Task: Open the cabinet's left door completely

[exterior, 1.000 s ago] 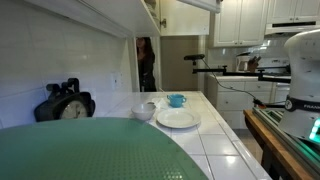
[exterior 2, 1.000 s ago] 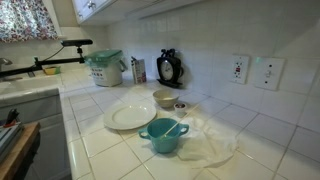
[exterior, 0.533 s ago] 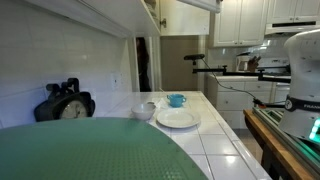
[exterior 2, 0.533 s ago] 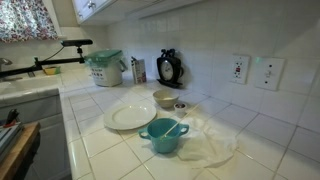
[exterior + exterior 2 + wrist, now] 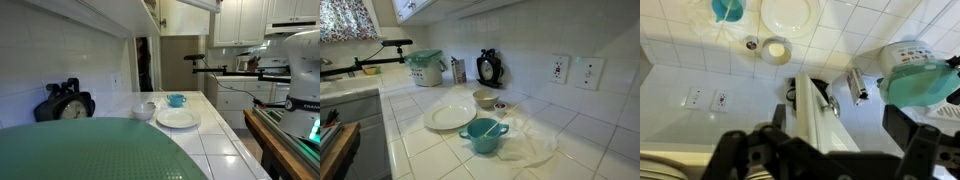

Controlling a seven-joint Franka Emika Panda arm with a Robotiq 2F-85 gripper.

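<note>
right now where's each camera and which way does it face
Wrist view: high, looking down at the counter; hand at bottom.
Exterior view: low over the counter, looking along it past the teal cup to a doorway; no hand.
Exterior view: higher, facing the plate and tiled wall; no hand.
All show cup and plate.

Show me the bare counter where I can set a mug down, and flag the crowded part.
Free: the white tiles between the round white plate and the green-and-white tub, and those from the plate out to the counter edge. Crowded: the teal bowl, small cream bowl and crumpled clear plastic bunch up beside the plate.
</note>
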